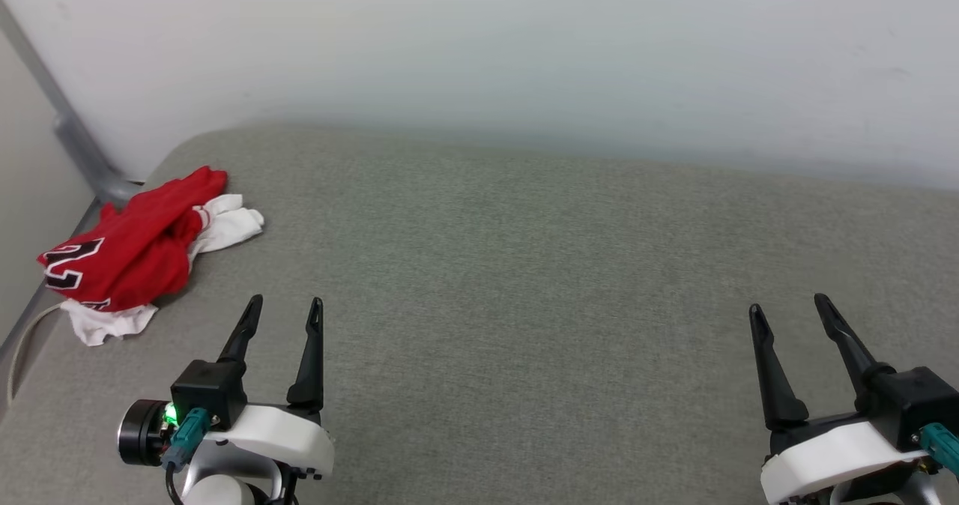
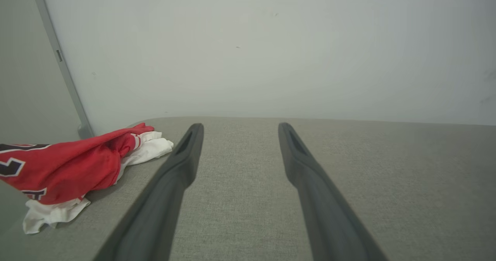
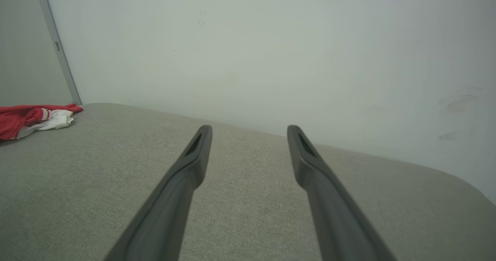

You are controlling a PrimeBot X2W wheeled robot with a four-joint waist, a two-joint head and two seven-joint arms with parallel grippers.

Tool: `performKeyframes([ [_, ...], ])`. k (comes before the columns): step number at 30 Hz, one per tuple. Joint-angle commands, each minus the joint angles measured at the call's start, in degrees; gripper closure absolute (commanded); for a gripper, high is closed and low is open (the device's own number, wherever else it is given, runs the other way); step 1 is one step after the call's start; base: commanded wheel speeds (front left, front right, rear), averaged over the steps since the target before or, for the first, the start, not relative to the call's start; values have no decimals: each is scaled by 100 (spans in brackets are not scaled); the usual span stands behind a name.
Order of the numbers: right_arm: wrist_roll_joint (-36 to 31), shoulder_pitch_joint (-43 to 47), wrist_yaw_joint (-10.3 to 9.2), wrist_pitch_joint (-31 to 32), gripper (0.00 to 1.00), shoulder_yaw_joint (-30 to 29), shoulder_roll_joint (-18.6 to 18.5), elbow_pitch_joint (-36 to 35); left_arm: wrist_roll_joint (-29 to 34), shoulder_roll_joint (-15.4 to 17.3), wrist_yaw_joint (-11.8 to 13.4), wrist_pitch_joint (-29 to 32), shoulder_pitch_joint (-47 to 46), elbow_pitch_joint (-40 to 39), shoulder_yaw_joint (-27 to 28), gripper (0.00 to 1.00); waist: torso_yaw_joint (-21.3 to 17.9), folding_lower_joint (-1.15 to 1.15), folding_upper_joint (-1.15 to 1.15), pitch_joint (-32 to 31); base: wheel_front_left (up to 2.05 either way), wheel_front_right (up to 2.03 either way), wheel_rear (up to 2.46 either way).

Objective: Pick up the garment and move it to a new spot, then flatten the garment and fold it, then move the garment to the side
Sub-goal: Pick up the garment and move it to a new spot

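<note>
Grey-green woven cloth covers the broad surface (image 1: 524,303), which meets a plain pale wall (image 1: 524,40) along its far edge, while a grey metal bar (image 1: 75,141) slants down beside the far left corner. Close to that corner, along the left edge, lies the garment (image 1: 127,250) in a crumpled heap. Red cloth is bunched on top, white cloth pokes out toward the right, and more white cloth shows at the near side of the heap. Part of the black-and-white lettering (image 1: 71,261) faces up on the side nearest the left edge. In the left wrist view the red cloth seems to reach over that edge, though how far cannot be told. The left gripper (image 1: 287,300) hovers over the near left part of the surface, just beside the heap but apart from it. Its two dark fingers (image 2: 182,164) are spread wide with bare surface between them, and a small green light (image 1: 171,413) glows on its wrist. The right gripper (image 1: 787,303) hangs over the near right part of the surface, well apart from the garment, and its jaws likewise stand wide with nothing between them. Both grippers point toward the far edge, and neither carries anything.
</note>
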Motion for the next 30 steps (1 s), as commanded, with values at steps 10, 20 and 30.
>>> performKeyframes([
  [10,116,-90,-3,-70,0,64,8,43,-33,-43,-40,-16,-12,15,258,0,1003,0,0,27,0,0,0],
  [20,236,-169,-3,-146,0,159,7,131,-17,-80,-87,-16,-6,1,438,0,1661,0,0,96,0,0,0],
  [30,277,-231,-3,-156,0,184,6,189,-10,-136,-144,-16,5,3,524,0,1957,0,0,129,0,0,0],
])
